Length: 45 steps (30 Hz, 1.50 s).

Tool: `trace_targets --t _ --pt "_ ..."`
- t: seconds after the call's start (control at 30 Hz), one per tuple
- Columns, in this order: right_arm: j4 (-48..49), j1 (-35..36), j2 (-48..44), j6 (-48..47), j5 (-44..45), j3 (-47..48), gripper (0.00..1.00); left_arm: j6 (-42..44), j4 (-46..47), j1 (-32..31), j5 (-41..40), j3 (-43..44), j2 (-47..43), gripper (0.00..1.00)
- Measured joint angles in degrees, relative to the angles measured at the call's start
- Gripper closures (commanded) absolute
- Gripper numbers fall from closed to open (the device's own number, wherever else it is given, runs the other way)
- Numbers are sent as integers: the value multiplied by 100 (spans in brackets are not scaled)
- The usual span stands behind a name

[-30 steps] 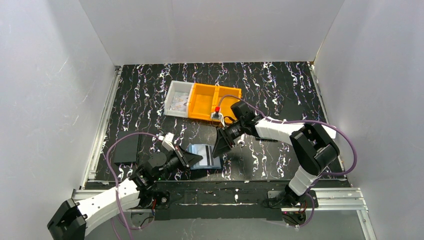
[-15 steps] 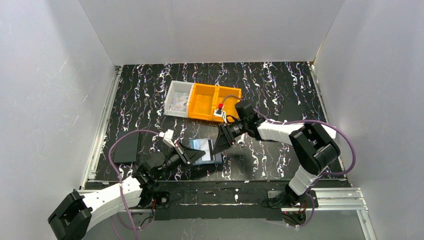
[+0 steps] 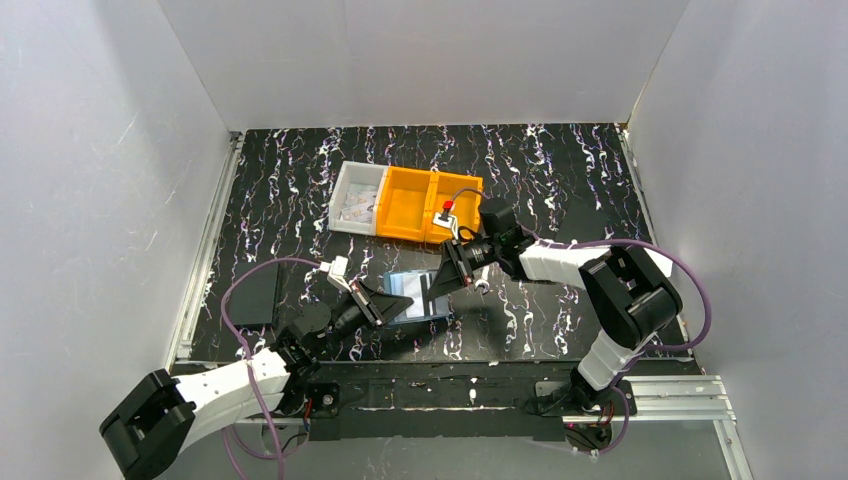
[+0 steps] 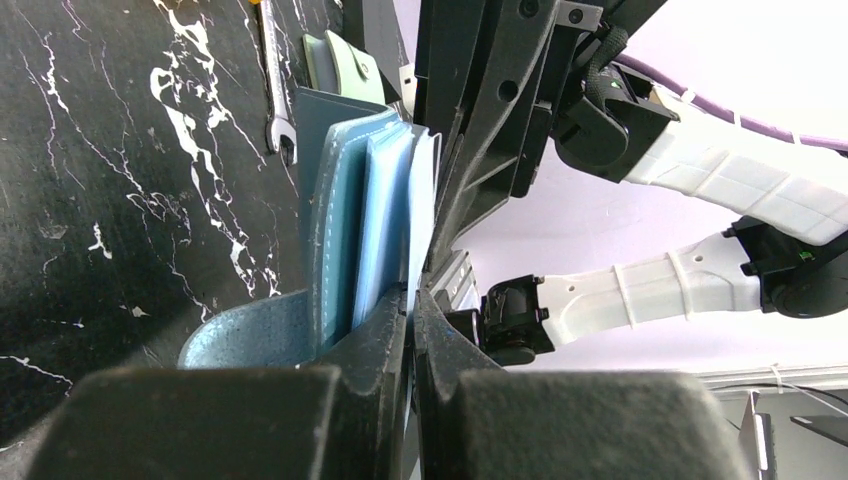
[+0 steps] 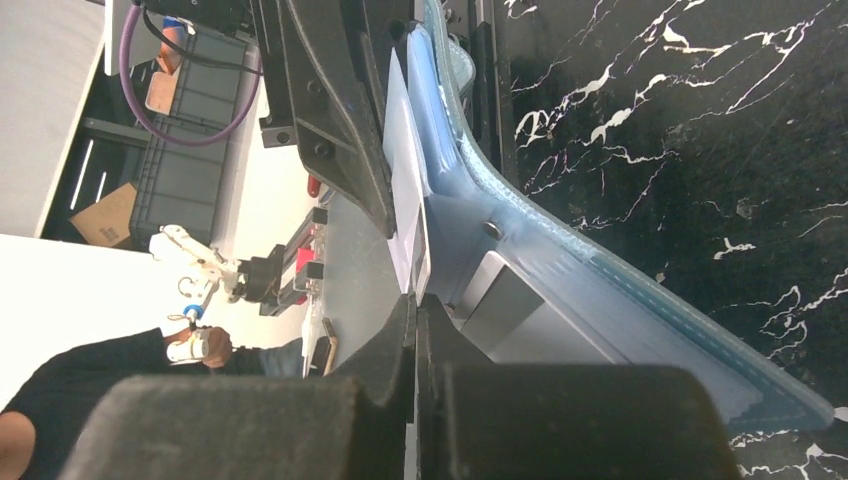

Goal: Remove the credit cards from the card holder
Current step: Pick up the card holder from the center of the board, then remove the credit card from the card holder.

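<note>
You are clamping your left gripper (image 4: 411, 300) down with its jaws pressed together on the near edge of the card holder (image 4: 335, 220), pinching a thin blue layer of it. The holder is lying open between your two arms over the near middle of the tabletop (image 3: 560, 170), its light blue pockets fanning apart. Whether its cover is resting on the surface is not showing clearly.

You are bringing your right gripper (image 5: 416, 300) in from the opposite side, and its jaws are sitting closed on the edge of a pale credit card (image 5: 405, 190) that is sticking out of the holder's inner pocket. The card is standing between the light blue pocket and the black fingers of your left gripper, with most of it close against the pocket.

A pale green pouch (image 4: 345, 65) and a wrench (image 4: 272, 70) are lying just beyond the holder. Farther back, an orange bin (image 3: 410, 205) is sitting against a white bin (image 3: 355, 198)
</note>
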Motion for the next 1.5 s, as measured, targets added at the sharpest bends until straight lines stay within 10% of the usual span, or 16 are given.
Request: trace_targets --t 0.27,0.73,0.97,1.1,1.5 --pt "-376 -105 0 -409 28 50 99 -92 39 13 -168 -63 35 76" --pt "-2339 -424 793 -2157 1283 531 99 -55 -741 492 -555 -66 -44 90" --pt "-3484 -472 914 -3204 1547 1062 99 293 -1263 616 -216 -66 -48 40" --pt "-4002 -507 581 -3952 1429 1185 99 525 -1506 638 192 -24 -50 28" --pt "-5217 -601 181 -5429 321 1513 99 1556 -1722 643 1226 1287 855 27"
